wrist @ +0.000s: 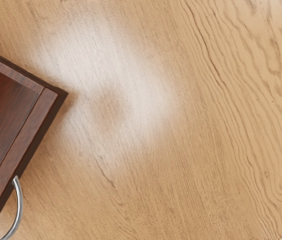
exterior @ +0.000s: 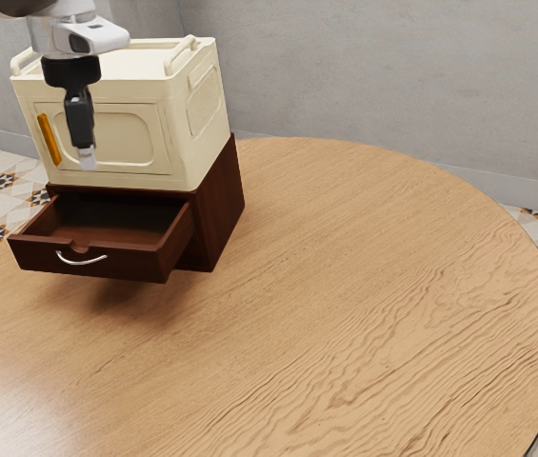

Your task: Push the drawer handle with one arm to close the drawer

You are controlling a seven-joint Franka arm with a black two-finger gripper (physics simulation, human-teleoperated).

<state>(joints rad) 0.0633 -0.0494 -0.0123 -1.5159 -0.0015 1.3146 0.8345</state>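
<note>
The exterior view is showing the drawer (exterior: 35, 255) standing open at the left of the scene, projecting toward the near side from the dark cabinet (exterior: 219, 209). Its handle (exterior: 81, 261) is curving outward from the front panel (wrist: 27, 140). A cream cabinet (exterior: 135, 86) is resting on top, with an orange bar (exterior: 49, 140) running down its front. The desk (exterior: 345, 286) is carrying the assembly.

The arm (exterior: 83, 38) is reaching in from the upper left, and the jaws are pointing downward above the level of the handle. Their state cannot be told: neither view is making clear whether they are spread or pressed together. The wrist view is placing the hand's camera over the desk, with the drawer's corner and handle lying off to one side.

The next step is probably calling for lowering in front of the handle, then pushing toward the dark cabinet. The following faults are possible:

- Descending too far inward: the jaws would be landing on the rim or inside the drawer, blocking closure.
- Pushing too high: contact would be missing the front panel and meeting the cream cabinet or the orange bar.
- Pushing off-centre or at an angle: the drawer would be skewing and binding, or the jaws would be slipping off the curved handle.
- Stopping short: a gap would be remaining.
</note>
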